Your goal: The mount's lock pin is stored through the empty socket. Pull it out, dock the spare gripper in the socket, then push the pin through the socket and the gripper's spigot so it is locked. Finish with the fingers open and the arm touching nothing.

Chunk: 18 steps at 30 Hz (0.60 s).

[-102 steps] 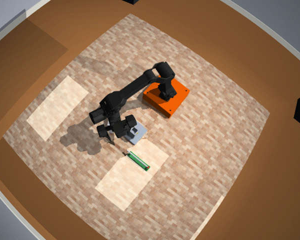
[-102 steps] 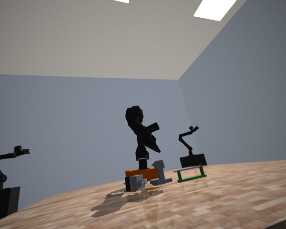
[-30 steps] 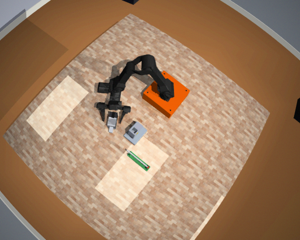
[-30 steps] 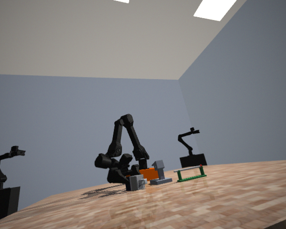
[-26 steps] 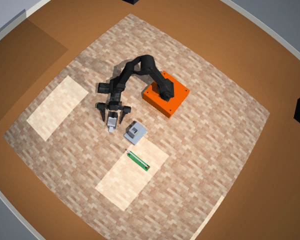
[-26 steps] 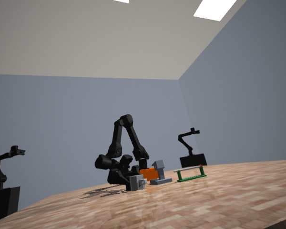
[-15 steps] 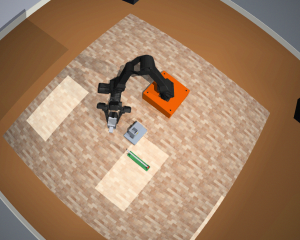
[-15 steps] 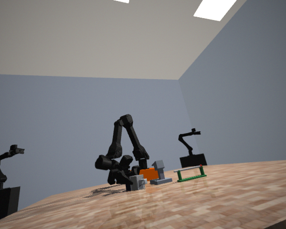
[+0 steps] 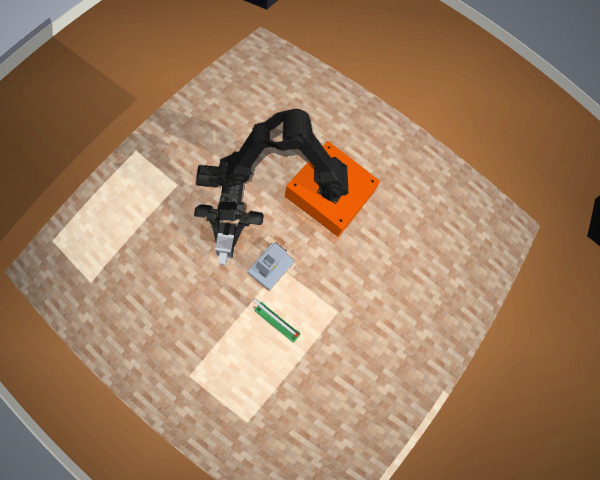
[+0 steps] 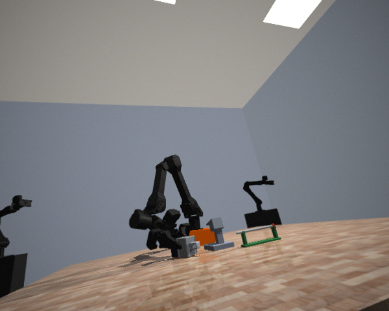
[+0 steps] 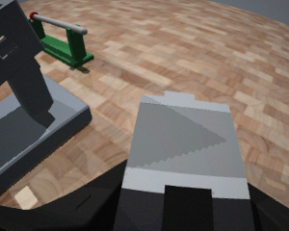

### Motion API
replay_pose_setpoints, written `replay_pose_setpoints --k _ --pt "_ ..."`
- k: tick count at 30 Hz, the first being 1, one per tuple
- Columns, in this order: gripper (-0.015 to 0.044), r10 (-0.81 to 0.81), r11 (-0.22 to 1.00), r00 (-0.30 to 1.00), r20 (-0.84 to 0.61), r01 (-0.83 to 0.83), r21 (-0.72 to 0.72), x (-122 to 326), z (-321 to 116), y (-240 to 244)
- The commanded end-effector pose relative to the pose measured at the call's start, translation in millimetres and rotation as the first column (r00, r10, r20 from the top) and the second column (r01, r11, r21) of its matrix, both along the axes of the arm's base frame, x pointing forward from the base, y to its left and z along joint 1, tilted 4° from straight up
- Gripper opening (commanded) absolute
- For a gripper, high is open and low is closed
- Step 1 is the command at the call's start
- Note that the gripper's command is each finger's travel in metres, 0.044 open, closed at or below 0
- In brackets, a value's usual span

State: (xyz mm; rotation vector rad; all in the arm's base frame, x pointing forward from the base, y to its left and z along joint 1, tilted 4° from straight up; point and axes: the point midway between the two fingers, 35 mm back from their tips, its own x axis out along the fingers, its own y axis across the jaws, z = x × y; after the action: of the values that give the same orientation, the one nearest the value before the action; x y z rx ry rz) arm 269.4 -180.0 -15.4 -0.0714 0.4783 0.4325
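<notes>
My gripper (image 9: 225,250) (image 10: 178,247) (image 11: 175,172) is shut on the spare gripper (image 9: 225,240) (image 10: 187,247) (image 11: 183,137), a light grey block with a dark rear part and a small spigot at its far end. One finger is on each side of it, low at the table; whether it touches the table is unclear. The grey mount (image 9: 280,272) (image 10: 218,247) (image 11: 69,103) stands beside it, its raised socket (image 10: 216,223) (image 11: 12,40) tilted, with no pin seen through it. The grey lock pin (image 9: 277,318) (image 10: 255,229) (image 11: 58,22), with a red end, lies across the green rack (image 9: 275,324) (image 10: 261,242) (image 11: 60,49).
The orange base block (image 9: 359,180) (image 10: 201,236) carries the arm behind the mount. The mount is close to my gripper's side, at the left in the wrist view. The green rack stands beyond the mount. Other black arms on dark stands are in the background of the exterior view.
</notes>
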Motion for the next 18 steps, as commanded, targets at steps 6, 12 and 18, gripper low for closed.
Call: replay_pose_setpoints --k 6,12,18 --pt "0.0000 0.002 1.000 1.000 0.017 -0.002 -0.014 3 37 -8" --pt "0.0000 0.002 1.000 1.000 0.017 -0.002 -0.014 2 62 -10" --pt "0.0000 0.002 1.000 1.000 0.017 -0.002 -0.014 0 87 -9"
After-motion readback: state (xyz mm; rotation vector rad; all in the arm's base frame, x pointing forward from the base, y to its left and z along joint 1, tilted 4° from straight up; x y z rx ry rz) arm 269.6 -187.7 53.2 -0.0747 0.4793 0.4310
